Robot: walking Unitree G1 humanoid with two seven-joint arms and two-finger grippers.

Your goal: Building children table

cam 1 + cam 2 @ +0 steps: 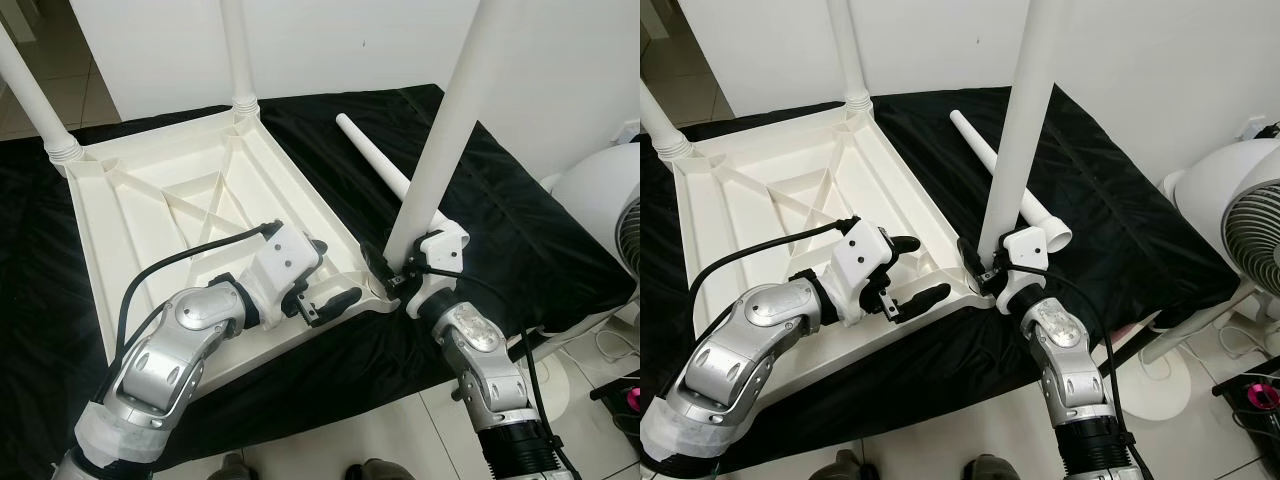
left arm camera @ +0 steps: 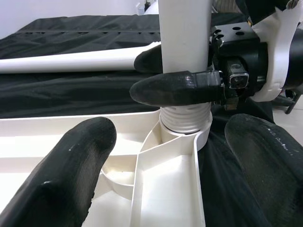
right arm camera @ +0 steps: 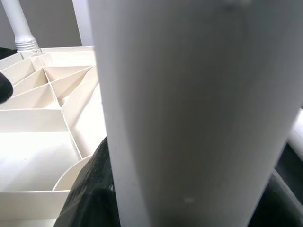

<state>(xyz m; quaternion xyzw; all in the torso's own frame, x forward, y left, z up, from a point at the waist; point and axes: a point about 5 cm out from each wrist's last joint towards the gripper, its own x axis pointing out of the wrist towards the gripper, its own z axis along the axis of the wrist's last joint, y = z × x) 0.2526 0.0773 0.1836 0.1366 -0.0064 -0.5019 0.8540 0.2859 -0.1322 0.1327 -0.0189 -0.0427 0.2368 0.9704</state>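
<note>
Now right tool (image 1: 392, 277) clamps leg (image 1: 450, 130) at tabletop (image 1: 150, 200) corner.

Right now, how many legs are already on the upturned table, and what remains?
Two legs stand in the far corners of the tabletop. The right gripper holds a third leg upright at the near corner socket. The fourth leg lies on the black cloth, unfitted. The left gripper is open nearby.
</note>
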